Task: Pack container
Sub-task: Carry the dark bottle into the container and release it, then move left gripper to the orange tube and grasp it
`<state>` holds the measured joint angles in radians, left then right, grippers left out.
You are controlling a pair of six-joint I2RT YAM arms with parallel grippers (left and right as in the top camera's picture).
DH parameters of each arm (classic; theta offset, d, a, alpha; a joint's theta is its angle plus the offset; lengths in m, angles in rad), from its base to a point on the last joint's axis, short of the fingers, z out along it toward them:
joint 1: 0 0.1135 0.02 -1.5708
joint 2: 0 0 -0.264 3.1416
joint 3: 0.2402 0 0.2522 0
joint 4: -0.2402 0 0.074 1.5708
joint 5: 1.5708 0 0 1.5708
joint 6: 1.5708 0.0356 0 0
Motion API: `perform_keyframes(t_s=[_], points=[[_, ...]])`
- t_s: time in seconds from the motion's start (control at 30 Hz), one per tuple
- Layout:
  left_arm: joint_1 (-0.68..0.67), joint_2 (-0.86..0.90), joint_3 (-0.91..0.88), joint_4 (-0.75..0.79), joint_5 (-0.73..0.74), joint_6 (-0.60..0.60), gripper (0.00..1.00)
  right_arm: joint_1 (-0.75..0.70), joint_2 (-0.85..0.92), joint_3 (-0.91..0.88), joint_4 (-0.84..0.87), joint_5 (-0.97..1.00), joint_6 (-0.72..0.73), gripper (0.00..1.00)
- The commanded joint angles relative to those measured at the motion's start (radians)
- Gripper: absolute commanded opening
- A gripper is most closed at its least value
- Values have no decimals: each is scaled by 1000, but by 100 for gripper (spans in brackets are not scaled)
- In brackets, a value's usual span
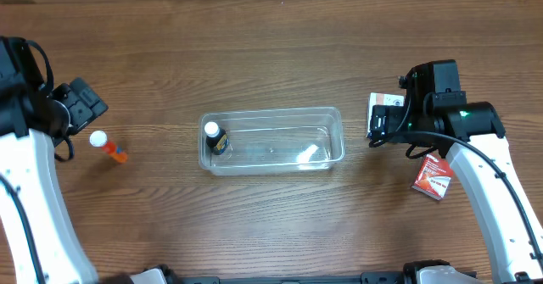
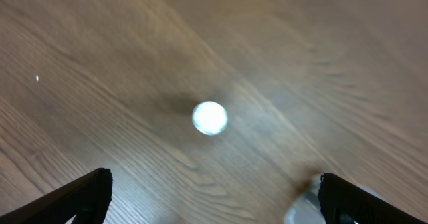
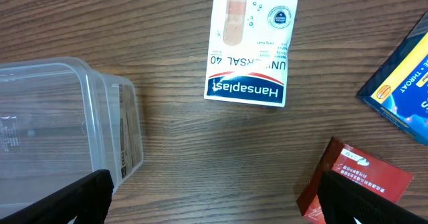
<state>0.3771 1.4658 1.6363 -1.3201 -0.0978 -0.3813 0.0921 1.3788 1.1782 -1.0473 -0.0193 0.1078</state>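
One dark bottle (image 1: 215, 137) occupies the container (image 1: 342, 136); spread left gripper (image 2: 214, 187) must lower onto orange bottle (image 1: 108, 146), spread right gripper (image 3: 214, 187) onto Hansaplast box (image 3: 251, 50).

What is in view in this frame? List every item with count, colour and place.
container: one, clear, table centre
small bottle: one, dark, white cap, in the container's left end
orange bottle: one, white cap, left of the container
Hansaplast box: one, white and red, right of the container
red box: one, far right
blue box: one, near the Hansaplast box
table: one, brown wood
left gripper: open, over the orange bottle
right gripper: open, near the boxes
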Motion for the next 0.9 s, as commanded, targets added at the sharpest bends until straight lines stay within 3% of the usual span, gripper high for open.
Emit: perform_keyframes(t_s=[0.0,0.3,0.53,0.63,0.87], points=[[18,132,-28,20,21,55,100,-4,-24,32,5,-2,-3,100],[17,396,-29,24,49,58,96,-4,-24,32,5,-2,-4,100],[17,494,-30,11,50,57,82,-4,-24,32,5,-2,-3,100],[17,496,-30,13,46,57,75,-4,-24,32,5,-2,-3,100],[16,496,-30,8,46,68,46,-4,-24,32,5,-2,-3,100]])
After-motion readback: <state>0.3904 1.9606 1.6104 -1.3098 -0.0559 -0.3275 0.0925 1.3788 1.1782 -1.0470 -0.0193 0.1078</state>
